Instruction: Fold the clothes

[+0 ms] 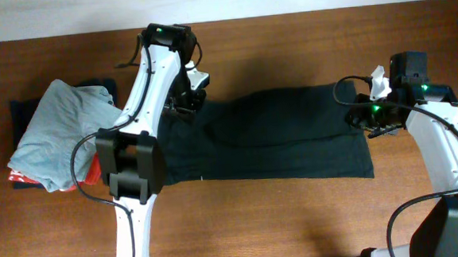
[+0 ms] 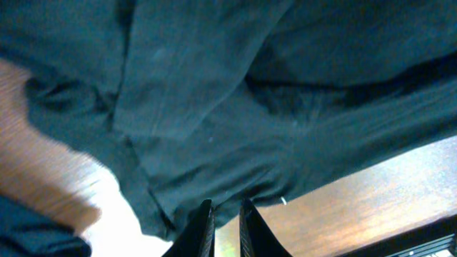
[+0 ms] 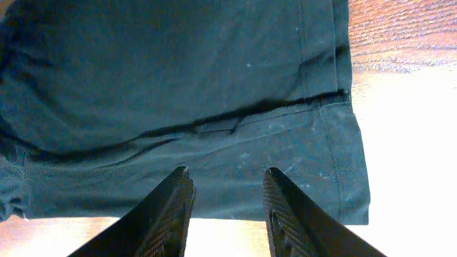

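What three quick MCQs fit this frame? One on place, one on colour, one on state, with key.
1. Where does the garment pile sit relative to the black T-shirt?
A) off its left end
B) off its right end
C) on top of it

2. What colour is the pile's top garment?
A) yellow
B) light grey-blue
C) white

3. How does the right gripper stand?
A) shut on lifted cloth
B) out of view
C) jaws apart over the flat shirt end

Key:
1 A: the overhead view shows the pile past the shirt's left end.
2 B: grey-blue cloth covers the stack.
3 C: the right wrist view shows spread fingers with flat fabric between them.
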Action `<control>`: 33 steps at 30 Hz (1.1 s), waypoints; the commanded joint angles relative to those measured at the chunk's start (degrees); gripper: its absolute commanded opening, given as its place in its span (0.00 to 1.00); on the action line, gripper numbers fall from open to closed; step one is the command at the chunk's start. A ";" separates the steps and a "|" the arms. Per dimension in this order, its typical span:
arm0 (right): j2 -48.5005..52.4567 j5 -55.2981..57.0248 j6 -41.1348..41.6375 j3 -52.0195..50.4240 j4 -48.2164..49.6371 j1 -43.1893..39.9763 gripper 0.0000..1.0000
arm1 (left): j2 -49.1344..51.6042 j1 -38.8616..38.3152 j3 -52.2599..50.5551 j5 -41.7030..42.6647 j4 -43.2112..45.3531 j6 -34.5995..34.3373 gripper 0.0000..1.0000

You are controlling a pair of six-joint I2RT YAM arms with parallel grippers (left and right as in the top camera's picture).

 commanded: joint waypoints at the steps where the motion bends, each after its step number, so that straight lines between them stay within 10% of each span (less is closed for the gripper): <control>1: 0.33 0.50 -0.17 0.44 0.11 0.20 0.37 | -11.74 -0.15 -0.26 -3.13 -0.15 -3.61 0.14; 7: 0.33 0.50 -0.17 0.44 -0.96 0.20 0.36 | -30.67 -0.94 -15.21 -13.79 1.16 -13.62 0.25; 12: 0.33 0.48 -0.13 0.44 -0.87 0.20 0.37 | -38.58 -0.81 -36.96 -12.22 24.87 -13.27 0.48; 19: 0.33 0.46 0.07 0.44 -0.92 0.20 0.36 | -32.81 1.29 -51.82 -2.25 51.80 -0.63 0.61; 33: 0.33 0.46 0.07 0.44 -0.92 0.20 0.37 | -21.44 1.73 -51.82 -0.57 63.76 3.45 0.62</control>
